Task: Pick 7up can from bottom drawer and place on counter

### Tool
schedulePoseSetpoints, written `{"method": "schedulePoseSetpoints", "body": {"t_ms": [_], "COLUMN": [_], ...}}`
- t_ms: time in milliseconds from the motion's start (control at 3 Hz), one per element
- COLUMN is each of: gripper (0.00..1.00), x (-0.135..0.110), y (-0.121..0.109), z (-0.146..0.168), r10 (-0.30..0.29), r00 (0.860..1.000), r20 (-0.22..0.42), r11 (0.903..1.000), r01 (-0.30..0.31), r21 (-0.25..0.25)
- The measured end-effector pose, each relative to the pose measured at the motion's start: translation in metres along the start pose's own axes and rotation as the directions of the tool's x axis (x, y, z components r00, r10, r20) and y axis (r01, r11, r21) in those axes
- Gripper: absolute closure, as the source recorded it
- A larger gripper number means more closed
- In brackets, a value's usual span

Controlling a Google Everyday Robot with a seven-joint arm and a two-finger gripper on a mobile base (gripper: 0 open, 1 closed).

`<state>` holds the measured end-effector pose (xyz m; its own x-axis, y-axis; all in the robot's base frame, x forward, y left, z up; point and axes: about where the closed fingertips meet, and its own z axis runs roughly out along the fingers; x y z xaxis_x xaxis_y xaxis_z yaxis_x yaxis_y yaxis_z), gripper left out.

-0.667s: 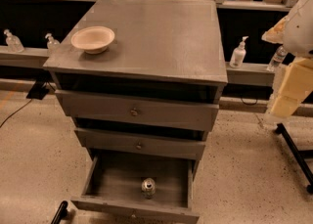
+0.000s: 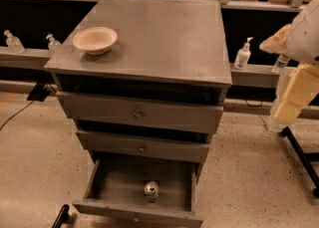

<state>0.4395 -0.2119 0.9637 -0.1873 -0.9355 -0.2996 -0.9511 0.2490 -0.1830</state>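
Silvery metal marks out the 7up can (image 2: 151, 190), which stands upright near the middle of the open bottom drawer (image 2: 118, 181), a little toward its front wall, with bare drawer floor all round it. I judge it light and stiff but thin-walled, with smooth, slippery sides. A hard squeeze could dent it, and a glancing touch would likely tip or roll it. The best hold looks to be across the round body at about mid-height, coming from above, since the drawer walls and the drawer above (image 2: 142, 147) crowd any approach from the side.

Higher up, the top drawer (image 2: 137, 114) is also slightly ajar. The grey worktop (image 2: 164, 38) of the cabinet carries only a pale bowl (image 2: 94, 39) at its far left corner, so there is broad free surface for the can. A pump bottle (image 2: 242, 54) sits on the ledge behind.

The arm's pale gripper shows at the right edge. Its jaws are open.

Compared with the earlier frame, only the arm has visibly shifted, slightly: can, bowl and drawers sit as before.
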Motion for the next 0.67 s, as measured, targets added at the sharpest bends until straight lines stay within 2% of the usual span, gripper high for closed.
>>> {"method": "schedulePoseSetpoints", "body": {"t_ms": [333,667], "gripper": [0.0,0.0], "x": [0.002,-0.004], "y": [0.021,0.024], "z": [0.065,0.078], "r10": [0.058,0.124], "r00": [0.981,0.955], "r20": [0.186,0.271], "r11": [0.9927,0.9888], "r01": [-0.037,-0.097], "r21": [-0.115,-0.114]}}
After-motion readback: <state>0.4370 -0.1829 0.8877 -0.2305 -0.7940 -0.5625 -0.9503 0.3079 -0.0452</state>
